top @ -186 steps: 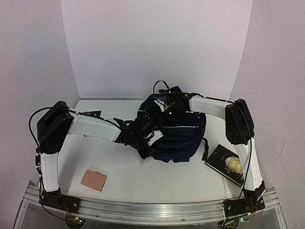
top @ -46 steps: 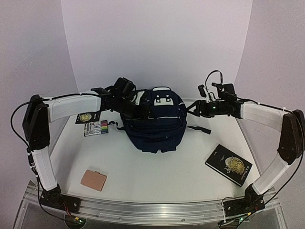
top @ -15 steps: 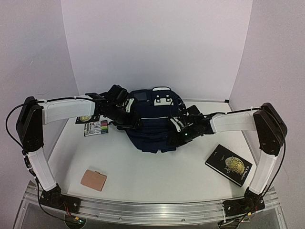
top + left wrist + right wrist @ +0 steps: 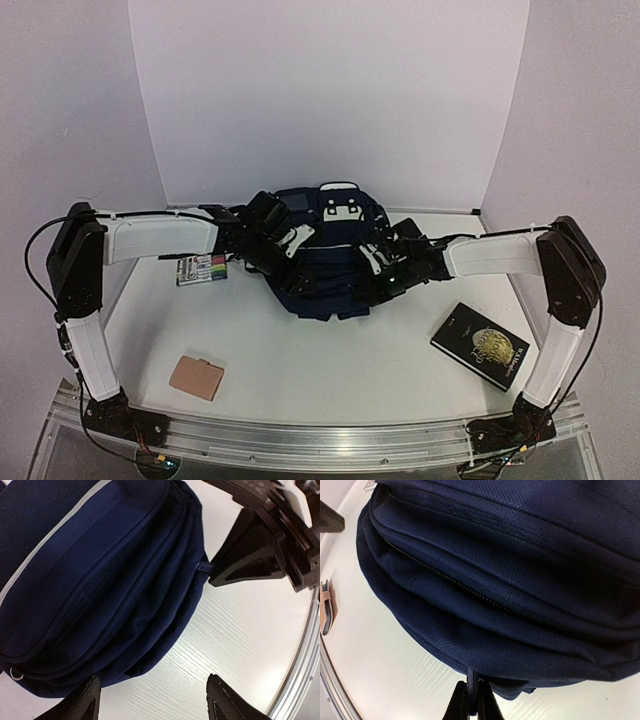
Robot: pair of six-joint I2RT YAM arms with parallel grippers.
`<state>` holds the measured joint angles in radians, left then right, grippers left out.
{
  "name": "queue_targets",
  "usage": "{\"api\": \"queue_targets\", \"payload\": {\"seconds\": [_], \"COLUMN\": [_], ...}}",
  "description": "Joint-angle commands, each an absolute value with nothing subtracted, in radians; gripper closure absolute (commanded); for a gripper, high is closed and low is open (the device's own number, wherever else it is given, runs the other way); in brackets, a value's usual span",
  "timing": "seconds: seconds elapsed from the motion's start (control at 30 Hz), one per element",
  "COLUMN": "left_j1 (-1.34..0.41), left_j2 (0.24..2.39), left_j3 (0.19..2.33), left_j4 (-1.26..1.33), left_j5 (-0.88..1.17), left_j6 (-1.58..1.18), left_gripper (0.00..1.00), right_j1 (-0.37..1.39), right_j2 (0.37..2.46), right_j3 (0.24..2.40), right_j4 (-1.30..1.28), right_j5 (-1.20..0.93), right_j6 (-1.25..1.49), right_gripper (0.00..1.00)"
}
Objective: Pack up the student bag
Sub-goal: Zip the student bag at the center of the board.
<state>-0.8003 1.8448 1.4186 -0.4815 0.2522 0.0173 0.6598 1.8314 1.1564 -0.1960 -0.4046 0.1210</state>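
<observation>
The student bag [image 4: 325, 262], dark navy with a white patch near its top, lies at the middle back of the table. My right gripper [image 4: 372, 278] is at its front right edge. In the right wrist view that gripper [image 4: 473, 702] is shut on a small navy tab sticking out of the bag's [image 4: 495, 580] lower seam. My left gripper [image 4: 290, 272] hangs over the front left of the bag. Its jaws [image 4: 152, 700] stand wide open with bare table between them, and the bag [image 4: 100, 570] lies just beyond. The pinched tab [image 4: 204, 567] shows there too.
A black book with a gold emblem [image 4: 480, 345] lies at the front right. A tan card holder [image 4: 196, 377] lies front left, also at the edge of the right wrist view [image 4: 326, 607]. A packet of coloured markers [image 4: 200, 270] sits left of the bag.
My right gripper has shut on the tab at the bag's front seam. My left gripper has moved right and forward over the bag's front left and opened a little wider.
</observation>
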Motion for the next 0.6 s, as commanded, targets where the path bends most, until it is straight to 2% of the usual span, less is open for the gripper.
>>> {"api": "queue_targets", "payload": {"seconds": [0.0,0.27,0.4,0.47,0.57], "left_j1": [-0.807,-0.842,-0.843,-0.844,-0.841], "left_j2": [1.838,1.948,2.015,2.034,2.037], "left_j3": [1.401,1.449,1.488,1.490,1.481], "left_j4": [-0.382,-0.310,-0.349,-0.363,-0.386], "left_j5": [0.314,0.165,0.151,0.125,0.079], "left_j6": [0.232,0.369,0.409,0.417,0.423], "left_gripper": [0.27,0.28,0.35,0.47,0.77], "right_j1": [0.658,0.647,0.597,0.576,0.556], "right_j2": [1.768,1.772,1.756,1.750,1.737], "right_j3": [1.190,1.190,1.169,1.155,1.135], "right_j4": [-0.188,-0.188,-0.190,-0.192,-0.198], "right_j5": [-0.407,-0.484,-0.551,-0.570,-0.561], "right_j6": [0.091,0.100,0.117,0.120,0.105], "right_gripper": [1.00,1.00,1.00,1.00,1.00]}}
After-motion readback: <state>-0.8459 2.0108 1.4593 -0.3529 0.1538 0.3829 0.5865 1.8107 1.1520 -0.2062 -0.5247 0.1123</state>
